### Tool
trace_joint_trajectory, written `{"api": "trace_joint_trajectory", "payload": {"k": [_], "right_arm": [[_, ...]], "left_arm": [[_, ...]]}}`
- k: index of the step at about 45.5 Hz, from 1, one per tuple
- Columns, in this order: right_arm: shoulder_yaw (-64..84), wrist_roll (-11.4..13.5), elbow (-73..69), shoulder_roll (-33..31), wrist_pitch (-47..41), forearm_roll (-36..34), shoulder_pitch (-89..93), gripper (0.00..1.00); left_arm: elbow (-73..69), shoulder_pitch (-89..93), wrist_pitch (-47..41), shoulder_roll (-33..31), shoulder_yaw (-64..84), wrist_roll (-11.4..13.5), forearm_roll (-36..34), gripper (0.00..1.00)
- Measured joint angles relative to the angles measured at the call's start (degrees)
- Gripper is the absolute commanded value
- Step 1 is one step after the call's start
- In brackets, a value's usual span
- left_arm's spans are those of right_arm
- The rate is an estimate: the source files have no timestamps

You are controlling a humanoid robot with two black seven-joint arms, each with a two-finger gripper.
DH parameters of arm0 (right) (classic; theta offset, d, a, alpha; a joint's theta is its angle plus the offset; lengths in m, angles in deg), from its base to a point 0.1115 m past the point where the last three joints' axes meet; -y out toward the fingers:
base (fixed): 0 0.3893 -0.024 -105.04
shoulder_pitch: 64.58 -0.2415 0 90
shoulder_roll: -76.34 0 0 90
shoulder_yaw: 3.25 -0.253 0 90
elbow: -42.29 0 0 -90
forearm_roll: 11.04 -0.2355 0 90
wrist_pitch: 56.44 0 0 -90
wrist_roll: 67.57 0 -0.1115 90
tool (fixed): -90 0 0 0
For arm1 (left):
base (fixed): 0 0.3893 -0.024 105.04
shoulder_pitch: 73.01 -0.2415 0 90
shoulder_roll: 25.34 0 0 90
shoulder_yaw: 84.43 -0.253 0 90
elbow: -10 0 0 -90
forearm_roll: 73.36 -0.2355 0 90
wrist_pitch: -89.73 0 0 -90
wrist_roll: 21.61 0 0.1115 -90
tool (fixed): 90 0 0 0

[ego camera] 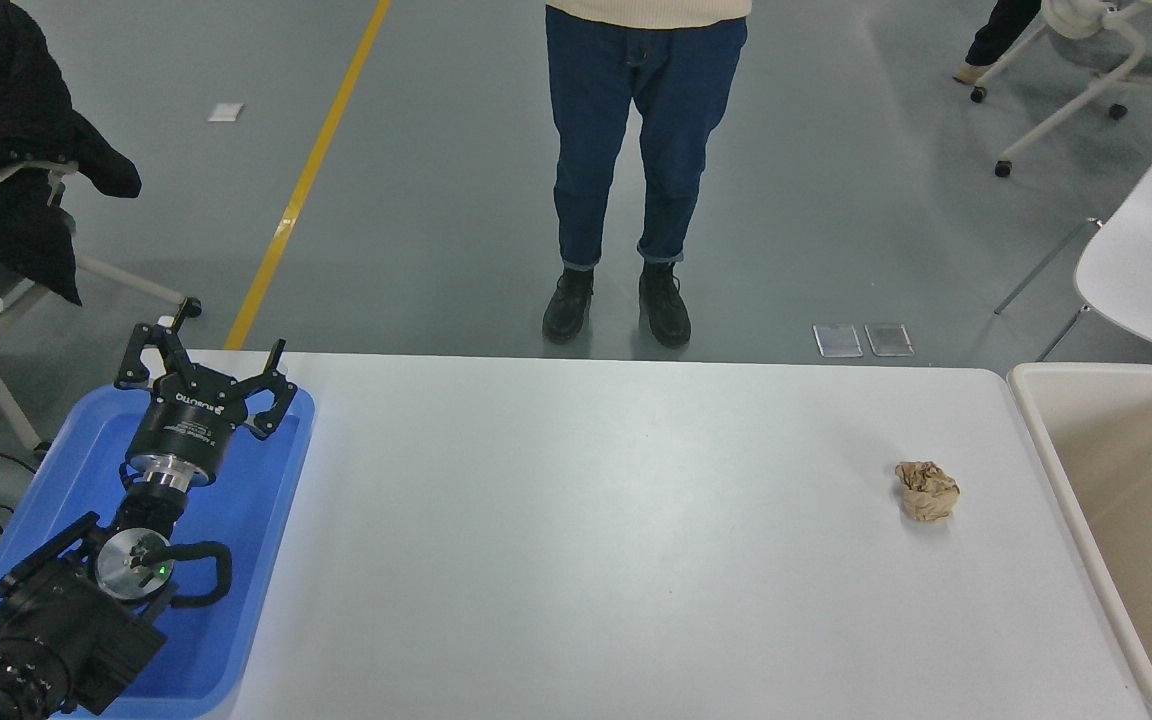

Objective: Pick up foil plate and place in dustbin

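- Left tool (204,360) parked at the lower left above the blue plastic tray (266,520), fingers spread wide, nothing between them.
- Right arm and right tool out of view, so no telling how that tool stands.
- Foil plate nowhere visible on the bench or in the seen part of the bin.
- Beige dustbin (1041,425) at the right end of the white bench (596,540), thick rounded rim just beside the bench edge, only its left part in view, visible inside wall bare.
- Crumpled brown paper ball (927,491) resting on the bench near the dustbin, apart from its rim.
- Person in blue jeans and black shoes (616,305) standing at the far side of the bench, toes close to its edge.
- Dark jacket (21,150) draped on a chair at the far left.
- Yellow floor line (311,170) running diagonally behind the tray.
- Two small clear rectangles (863,340) lying on the floor beyond the bench's far edge.
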Motion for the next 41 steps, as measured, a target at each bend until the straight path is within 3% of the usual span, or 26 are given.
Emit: {"api": "trace_joint_trajectory", "payload": {"k": [24,41], "right_arm": [[-20.2,0.6,25.9,15.9,9.5,-1.9,28.9,0.0],[-30.2,8.7,36.6,23.4,14.9,-2.2,37.1,0.0]], "left_arm": [[0.0,0.0,0.0,0.0,0.0,0.0,0.0,1.0],[0.0,0.0,0.0,0.0,0.0,0.0,0.0,1.0]]}}
